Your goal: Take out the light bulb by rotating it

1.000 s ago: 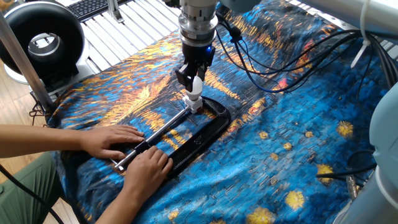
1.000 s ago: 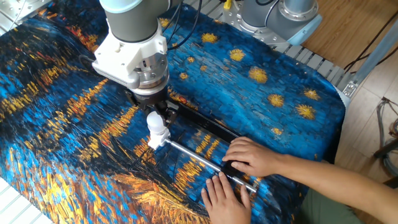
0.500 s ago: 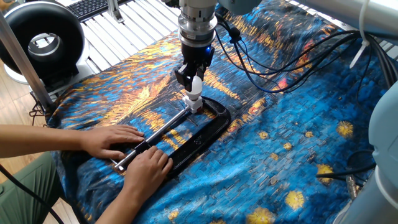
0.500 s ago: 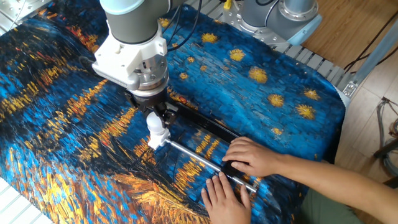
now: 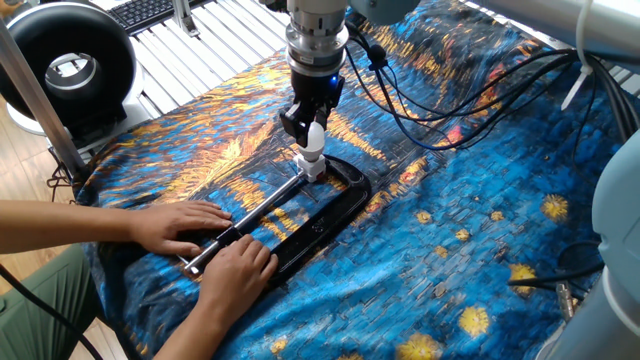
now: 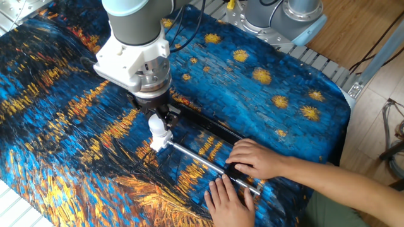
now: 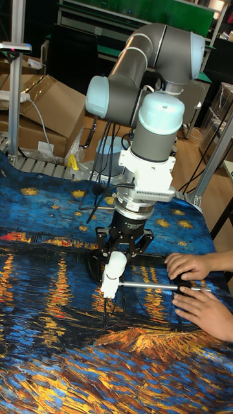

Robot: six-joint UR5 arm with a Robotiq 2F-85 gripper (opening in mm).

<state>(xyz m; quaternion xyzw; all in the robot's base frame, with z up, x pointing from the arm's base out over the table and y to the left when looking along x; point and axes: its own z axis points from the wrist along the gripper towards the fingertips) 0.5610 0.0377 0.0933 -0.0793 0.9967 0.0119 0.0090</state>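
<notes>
we see the pincer come straight down over the light bulb, with its two dark fingers standing on either side of the white globe. they look closed on the globe, gripping it, though the contact itself is too small for us to make out for certain. the light bulb stands upright, its neck going down into a small white socket at the end of a black clamp that lies flat on the counter. the counter is covered by a blue and orange painted cloth.

a silver rod runs from the socket toward a person at the edge of the counter. the person's left hand and right hand press on the far end of the clamp and the rod, and we judge that they keep the fixture from turning with the bulb.

as for progress, we judge the task to be in its middle. the reach and the grasp look done. the bulb is not yet out: in the tall fixed view the light bulb sits low on the socket, and we see no silver screw base between them, so few or no threads are free. what is left, in our judgement, is most of the unscrewing, likely in several turns with regrasps, and then the lift clear of the socket. how many turns are already made, we cannot tell.
</notes>
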